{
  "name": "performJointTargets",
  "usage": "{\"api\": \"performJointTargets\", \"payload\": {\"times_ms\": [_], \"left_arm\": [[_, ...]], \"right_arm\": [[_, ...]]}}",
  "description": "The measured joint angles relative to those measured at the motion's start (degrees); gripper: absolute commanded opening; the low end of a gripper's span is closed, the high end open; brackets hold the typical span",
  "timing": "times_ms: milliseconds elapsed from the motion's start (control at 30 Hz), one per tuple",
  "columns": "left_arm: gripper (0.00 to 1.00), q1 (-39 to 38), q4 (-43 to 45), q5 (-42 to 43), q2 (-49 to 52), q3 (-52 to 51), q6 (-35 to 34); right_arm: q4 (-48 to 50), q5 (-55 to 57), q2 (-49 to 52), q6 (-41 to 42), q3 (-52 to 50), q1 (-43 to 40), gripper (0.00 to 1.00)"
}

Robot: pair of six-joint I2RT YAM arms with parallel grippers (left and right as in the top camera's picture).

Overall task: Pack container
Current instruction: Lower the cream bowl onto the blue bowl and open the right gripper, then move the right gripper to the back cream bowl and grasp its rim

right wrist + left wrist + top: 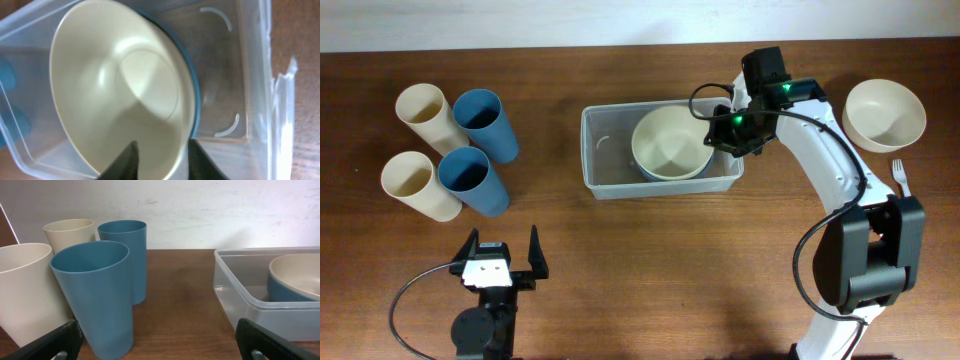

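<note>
Well, the clear plastic box with rounded corners (605,172) sat in the middle of the brown wooden bench (650,265). A round cream bowl, nested in a blue one (670,140), lay in the right part of the box. It leaned a little instead of lying flat.

The right gripper (718,133) hung over the right end of the box, at the edge of that bowl. In the right wrist view its two dark fingers (122,162) stood a little apart. One was inside the bowl and one was outside, with the bowl's edge between them.

The left gripper (502,243) was low on the left side, near the front of the bench and well away from the box. Its fingers were spread wide and held nothing.

Four tall cups stood close together on the far left. Two were cream (425,110) (415,182) and two were blue (480,120) (470,178).

On the far right, a plain cream bowl (884,113) sat on the bench. A small white fork (901,176) lay just in front of it.
</note>
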Motion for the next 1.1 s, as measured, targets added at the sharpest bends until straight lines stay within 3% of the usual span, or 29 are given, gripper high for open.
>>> {"api": "performJointTargets", "payload": {"times_ms": [300, 400, 533, 700, 800, 1000, 1100], "left_arm": [[1.00, 0.0, 0.0, 0.0, 0.0, 0.0, 0.0], [0.99, 0.0, 0.0, 0.0, 0.0, 0.0, 0.0], [1.00, 0.0, 0.0, 0.0, 0.0, 0.0, 0.0], [1.00, 0.0, 0.0, 0.0, 0.0, 0.0, 0.0], [0.99, 0.0, 0.0, 0.0, 0.0, 0.0, 0.0], [1.00, 0.0, 0.0, 0.0, 0.0, 0.0, 0.0], [0.99, 0.0, 0.0, 0.0, 0.0, 0.0, 0.0]], "right_arm": [[0.1, 0.0, 0.0, 0.2, 0.0, 0.0, 0.40], [-1.2, -0.6, 0.0, 0.2, 1.7, 0.0, 0.60], [-5.7, 0.1, 0.0, -0.1, 9.3, -0.5, 0.99], [-15.7, 8.2, -0.8, 0.1, 24.3, -5.9, 0.99], [-18.1, 13.1, -2.2, 1.0, 27.9, -11.9, 0.99], [-21.6, 17.5, -2.3, 8.5, 27.3, -29.0, 0.99], [-20.2, 17.6, -1.7, 10.2, 25.1, -33.4, 0.99]]}}
